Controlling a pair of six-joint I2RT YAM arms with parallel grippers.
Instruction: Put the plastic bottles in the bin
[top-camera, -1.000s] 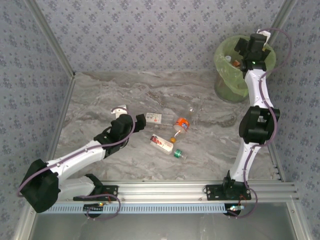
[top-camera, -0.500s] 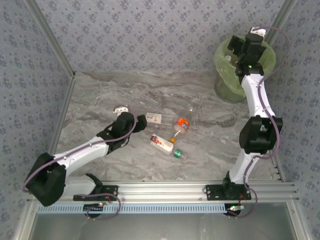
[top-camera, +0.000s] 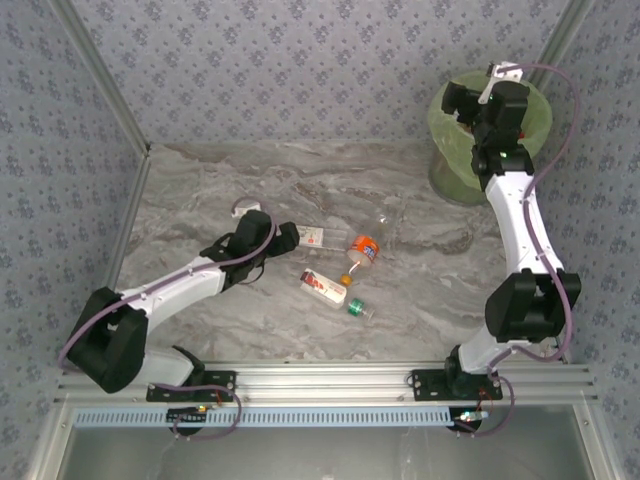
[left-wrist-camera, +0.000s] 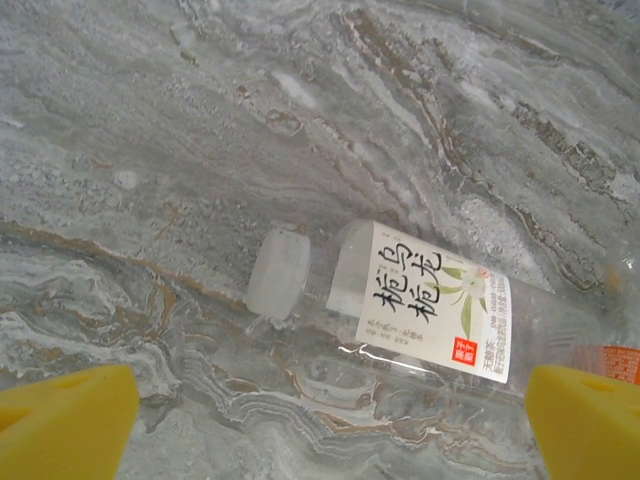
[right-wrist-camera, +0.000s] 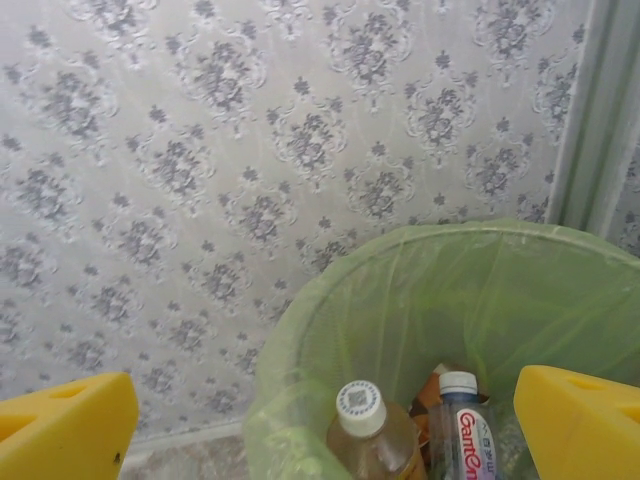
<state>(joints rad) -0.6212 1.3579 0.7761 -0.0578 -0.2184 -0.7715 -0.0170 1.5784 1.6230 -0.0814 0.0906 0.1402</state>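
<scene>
Grey-veined marble forms the worktop (top-camera: 220, 180), and at its far right corner stands the round bin (top-camera: 448, 165), lined with a translucent light-green bag. The right fingers (top-camera: 487, 100) hover above the bin's mouth, spread wide and gripping nothing. In the right wrist view their yellow pads (right-wrist-camera: 60, 430) sit at either lower corner, with the bin's rim and opening between and just below them. Under those fingers two bottles stand upright in the bag: an amber-filled bottle (right-wrist-camera: 365, 435) with a white cap, and just beside it a clear bottle with red lettering (right-wrist-camera: 465, 430). Something orange-brown shows behind them, too hidden to identify. The left fingers (top-camera: 285, 238) sit low over the middle of the worktop, likewise spread wide and empty. Between and just ahead of their yellow pads lies a clear white-labelled bottle (left-wrist-camera: 430, 300) on its side. Its white cap (left-wrist-camera: 278, 275) points toward the left pad, and whether the right pad touches its body cannot be told. Just beyond it from the left fingers lies an orange-labelled bottle (top-camera: 365, 247). Off to the side of the fingers, toward the arm bases, lies a red-and-white-labelled bottle (top-camera: 323, 286). Just past that is a small green-capped bottle (top-camera: 358, 308), all three well apart from the right fingers.
</scene>
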